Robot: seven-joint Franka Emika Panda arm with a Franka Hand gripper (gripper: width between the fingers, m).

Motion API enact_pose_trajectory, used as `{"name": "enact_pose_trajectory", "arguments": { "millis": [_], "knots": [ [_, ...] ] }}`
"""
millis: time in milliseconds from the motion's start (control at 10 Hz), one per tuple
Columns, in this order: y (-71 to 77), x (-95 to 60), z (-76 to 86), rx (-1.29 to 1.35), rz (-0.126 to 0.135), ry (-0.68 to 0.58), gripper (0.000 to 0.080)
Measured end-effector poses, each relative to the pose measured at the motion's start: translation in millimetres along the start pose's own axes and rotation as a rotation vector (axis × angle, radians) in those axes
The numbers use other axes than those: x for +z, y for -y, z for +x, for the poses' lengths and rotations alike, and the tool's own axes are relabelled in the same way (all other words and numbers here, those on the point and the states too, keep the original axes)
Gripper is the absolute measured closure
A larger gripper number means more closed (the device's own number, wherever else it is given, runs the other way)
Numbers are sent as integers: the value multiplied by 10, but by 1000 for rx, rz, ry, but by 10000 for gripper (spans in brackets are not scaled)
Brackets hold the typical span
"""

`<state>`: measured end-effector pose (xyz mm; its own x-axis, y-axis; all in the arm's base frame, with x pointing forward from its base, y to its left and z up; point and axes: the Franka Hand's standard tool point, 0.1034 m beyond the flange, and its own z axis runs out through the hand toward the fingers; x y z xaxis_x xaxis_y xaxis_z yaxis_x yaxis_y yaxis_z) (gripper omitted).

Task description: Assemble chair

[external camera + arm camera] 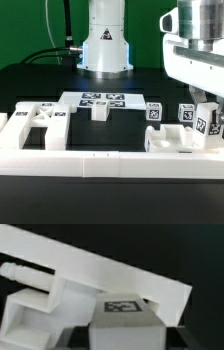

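1. The chair (pixel 35 122) is seen as loose, glossy white, blocky parts on the black table (pixel 30 85). Some parts carry small black-and-white square tags.
2. The X-braced backrest (pixel 38 118) is laid flat at the exterior view's left, just behind the wall (pixel 70 160).
3. A small block (pixel 100 112) is set at the marker board's (pixel 100 99) front edge. Two tagged blocks (pixel 153 110) are stood further to the exterior view's right.
4. A slotted part (pixel 180 140) is placed against the wall, beneath the gripper (pixel 207 122).
5. In the wrist view, a tagged piece (pixel 122 306) is seen beside the slotted part, which bears a round peg (pixel 20 272).
6. The jaws are most likely gripping a part.
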<state>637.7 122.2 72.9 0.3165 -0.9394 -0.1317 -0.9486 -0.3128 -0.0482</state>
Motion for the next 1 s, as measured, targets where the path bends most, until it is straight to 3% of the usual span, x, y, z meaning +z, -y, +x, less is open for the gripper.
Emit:
{"name": "enact_pose_trajectory", "arguments": {
  "millis": [100, 300, 800, 1000],
  "knots": [
    [0, 1, -4, -21, 0, 0, 438],
    [22, -27, -54, -64, 5, 1, 183],
    [22, -19, -72, -470, 2, -3, 151],
    [13, -17, -48, -687, -14, -22, 151]
  ]
}}
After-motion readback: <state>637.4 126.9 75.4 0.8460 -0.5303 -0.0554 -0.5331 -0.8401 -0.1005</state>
